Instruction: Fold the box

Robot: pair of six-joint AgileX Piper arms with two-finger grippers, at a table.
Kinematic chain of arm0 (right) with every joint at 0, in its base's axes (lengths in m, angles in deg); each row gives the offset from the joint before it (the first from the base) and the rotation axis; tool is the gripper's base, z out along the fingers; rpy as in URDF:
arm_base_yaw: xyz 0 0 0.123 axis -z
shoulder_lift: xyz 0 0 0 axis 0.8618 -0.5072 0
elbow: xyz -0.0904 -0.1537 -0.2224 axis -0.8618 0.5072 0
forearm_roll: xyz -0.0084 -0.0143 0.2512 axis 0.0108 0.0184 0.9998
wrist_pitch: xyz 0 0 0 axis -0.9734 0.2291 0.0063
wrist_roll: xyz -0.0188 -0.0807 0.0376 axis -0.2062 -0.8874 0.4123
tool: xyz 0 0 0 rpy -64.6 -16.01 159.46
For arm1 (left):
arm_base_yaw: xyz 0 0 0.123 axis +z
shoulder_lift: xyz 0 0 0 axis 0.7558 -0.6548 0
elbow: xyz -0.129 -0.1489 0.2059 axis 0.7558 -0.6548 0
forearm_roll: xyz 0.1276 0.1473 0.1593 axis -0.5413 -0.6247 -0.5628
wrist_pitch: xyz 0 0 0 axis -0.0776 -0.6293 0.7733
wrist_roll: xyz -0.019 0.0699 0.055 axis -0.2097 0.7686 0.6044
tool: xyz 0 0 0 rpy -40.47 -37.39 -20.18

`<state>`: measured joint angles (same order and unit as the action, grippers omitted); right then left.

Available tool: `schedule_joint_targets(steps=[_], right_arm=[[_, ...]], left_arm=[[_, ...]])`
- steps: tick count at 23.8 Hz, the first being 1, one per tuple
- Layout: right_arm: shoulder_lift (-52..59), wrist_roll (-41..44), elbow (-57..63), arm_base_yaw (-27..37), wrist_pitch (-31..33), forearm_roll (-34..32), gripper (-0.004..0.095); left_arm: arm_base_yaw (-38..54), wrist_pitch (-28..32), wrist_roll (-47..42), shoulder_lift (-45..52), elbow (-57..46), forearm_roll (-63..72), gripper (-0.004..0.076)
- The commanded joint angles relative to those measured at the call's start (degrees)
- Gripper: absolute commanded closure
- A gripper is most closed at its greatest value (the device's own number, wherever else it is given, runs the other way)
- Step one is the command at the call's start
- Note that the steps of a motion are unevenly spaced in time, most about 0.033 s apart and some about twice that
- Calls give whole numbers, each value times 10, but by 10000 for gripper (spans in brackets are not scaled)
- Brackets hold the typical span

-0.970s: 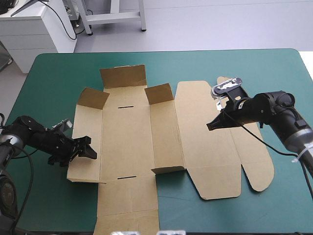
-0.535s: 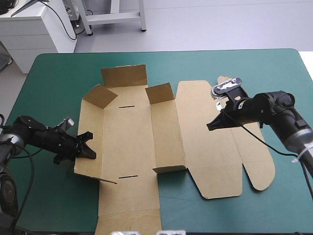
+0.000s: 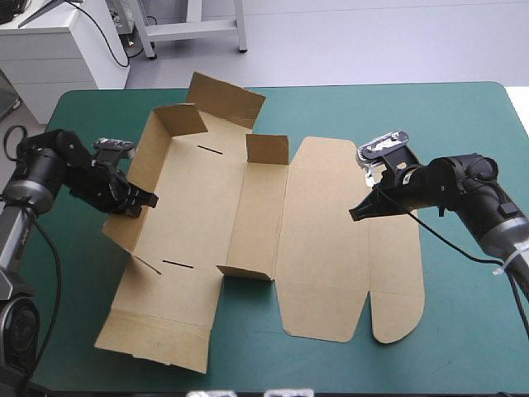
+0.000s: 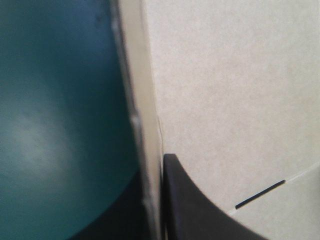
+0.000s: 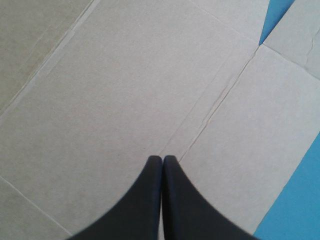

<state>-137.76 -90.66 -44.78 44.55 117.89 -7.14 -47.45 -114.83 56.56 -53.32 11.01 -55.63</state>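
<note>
The brown box [image 3: 248, 223] lies as a cut sheet, turned askew on the teal-green cover [image 3: 463, 116]. Its left wall stands raised, and the far flaps [image 3: 227, 98] are tilted up. My left gripper [image 3: 149, 201] is shut on that left wall. In the left wrist view the wall's edge [image 4: 145, 125] runs between my black fingers [image 4: 190, 200], and a slot [image 4: 260, 194] shows in the floor panel. My right gripper [image 3: 354, 215] is shut with its tip over the flat lid panel [image 5: 125, 90], holding nothing. From the high view I cannot tell whether the tip touches the board.
The sheet's near left corner [image 3: 153, 335] lies close to the table's near edge. The rounded lid tab [image 3: 401, 318] points toward the near right. Teal-green cover [image 5: 300, 200] shows beside the lid's edge.
My left gripper has shut on the left wall and moved toward the far edge, lifting it. The whole sheet turned, its near end swinging left. The right arm has not moved.
</note>
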Motion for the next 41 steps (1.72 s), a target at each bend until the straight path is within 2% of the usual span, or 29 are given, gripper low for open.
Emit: schedule_joint_targets(steps=[1,7,9,13,16,20,23,28,31,35,38,41], right_arm=[[21,-5,-13,4,-23,5,929],[21,-5,-13,4,-22,5,929],[21,-5,-13,4,-21,5,929],[21,-1,-13,6,-21,-4,929],[21,-1,-13,6,-21,-5,929],[21,44,-13,6,-32,-43,929],[21,85,-13,6,-66,-88,929],[27,88,-13,8,-114,-89,929],[27,102,-13,30,-132,-91,929],[27,95,-14,91,-138,-75,929],[27,48,-27,159,-129,-28,929],[27,16,-54,195,-112,25,929]], left_arm=[[-87,-42,2,8,92,-137,731],[-243,-37,74,-72,199,-347,731],[-285,1,76,-95,205,-417,731],[-345,153,75,-111,205,-488,731],[-364,196,68,-111,205,-517,731],[-390,215,65,-111,193,-528,732],[-419,228,23,-111,158,-617,732],[-465,246,-175,-111,77,-873,731],[-487,240,-237,-110,41,-926,731],[-526,195,-240,-109,12,-930,731],[-555,189,-242,-93,8,-930,731],[-565,193,-254,-74,8,-925,731]])
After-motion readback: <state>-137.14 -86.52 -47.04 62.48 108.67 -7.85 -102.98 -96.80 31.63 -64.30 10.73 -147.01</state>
